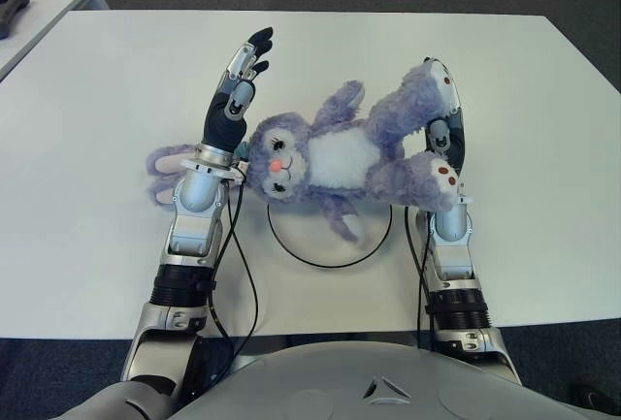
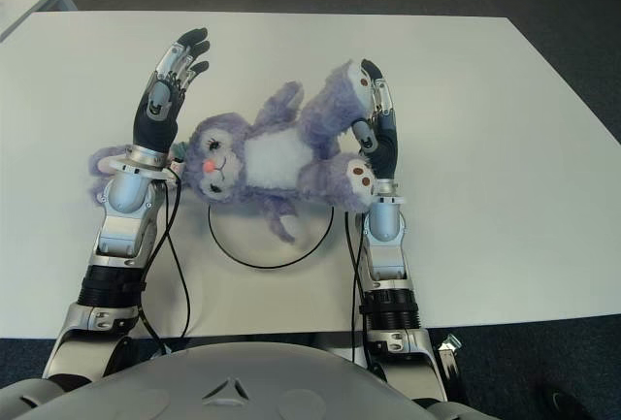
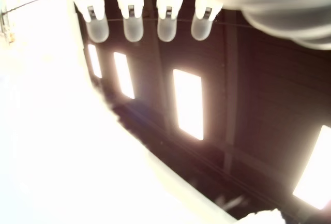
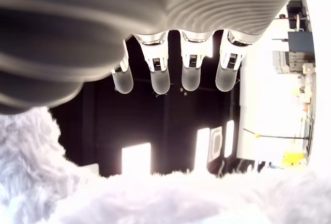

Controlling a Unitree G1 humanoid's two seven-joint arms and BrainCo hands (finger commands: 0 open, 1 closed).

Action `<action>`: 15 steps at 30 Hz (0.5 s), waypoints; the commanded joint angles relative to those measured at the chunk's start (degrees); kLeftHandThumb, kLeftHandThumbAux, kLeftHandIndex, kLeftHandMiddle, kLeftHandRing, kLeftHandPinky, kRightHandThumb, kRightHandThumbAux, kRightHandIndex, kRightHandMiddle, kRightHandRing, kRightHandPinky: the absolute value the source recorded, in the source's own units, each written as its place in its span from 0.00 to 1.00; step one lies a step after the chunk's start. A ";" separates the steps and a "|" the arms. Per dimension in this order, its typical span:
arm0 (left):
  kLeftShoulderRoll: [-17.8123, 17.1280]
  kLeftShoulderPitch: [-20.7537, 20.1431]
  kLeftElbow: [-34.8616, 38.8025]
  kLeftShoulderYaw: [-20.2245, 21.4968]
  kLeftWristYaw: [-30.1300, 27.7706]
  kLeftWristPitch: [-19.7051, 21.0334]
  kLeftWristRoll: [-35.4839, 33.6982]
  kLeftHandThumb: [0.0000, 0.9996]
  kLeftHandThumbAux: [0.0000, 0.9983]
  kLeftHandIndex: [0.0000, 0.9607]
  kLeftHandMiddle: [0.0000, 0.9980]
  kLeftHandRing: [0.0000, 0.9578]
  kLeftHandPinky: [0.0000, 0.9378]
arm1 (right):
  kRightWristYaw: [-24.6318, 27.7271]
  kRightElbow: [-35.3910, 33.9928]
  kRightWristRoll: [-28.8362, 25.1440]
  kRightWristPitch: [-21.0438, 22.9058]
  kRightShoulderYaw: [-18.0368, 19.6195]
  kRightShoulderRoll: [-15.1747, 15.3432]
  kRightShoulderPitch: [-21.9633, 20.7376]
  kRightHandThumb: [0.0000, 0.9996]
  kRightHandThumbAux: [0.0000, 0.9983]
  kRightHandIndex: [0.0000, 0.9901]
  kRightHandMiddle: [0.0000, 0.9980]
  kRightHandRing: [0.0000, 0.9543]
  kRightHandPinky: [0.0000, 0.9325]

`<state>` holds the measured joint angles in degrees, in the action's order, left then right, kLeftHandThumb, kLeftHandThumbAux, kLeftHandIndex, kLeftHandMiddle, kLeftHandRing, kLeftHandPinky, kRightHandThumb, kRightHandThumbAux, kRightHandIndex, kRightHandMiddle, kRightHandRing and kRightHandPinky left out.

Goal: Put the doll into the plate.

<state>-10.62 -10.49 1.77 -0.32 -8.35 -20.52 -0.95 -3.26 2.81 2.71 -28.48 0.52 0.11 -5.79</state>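
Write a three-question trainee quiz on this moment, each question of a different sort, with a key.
1. True or false: the purple plush bunny lies partly over the plate.
2. Which hand has the bunny's legs against it? A) left hand B) right hand
3. Fill in: both hands' fingers are ____.

Key: 1 true; 2 B; 3 open (extended, holding nothing).
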 commanded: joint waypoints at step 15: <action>-1.72 -2.52 -2.56 4.26 -2.37 2.23 -4.41 0.00 0.16 0.00 0.00 0.00 0.00 | 1.12 1.09 -6.12 1.06 5.17 1.07 -5.55 0.00 0.33 0.00 0.00 0.00 0.00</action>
<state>-12.09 -12.45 0.77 3.67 -9.75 -18.34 -5.03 -2.30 2.55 -2.32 -27.35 4.93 1.00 -8.76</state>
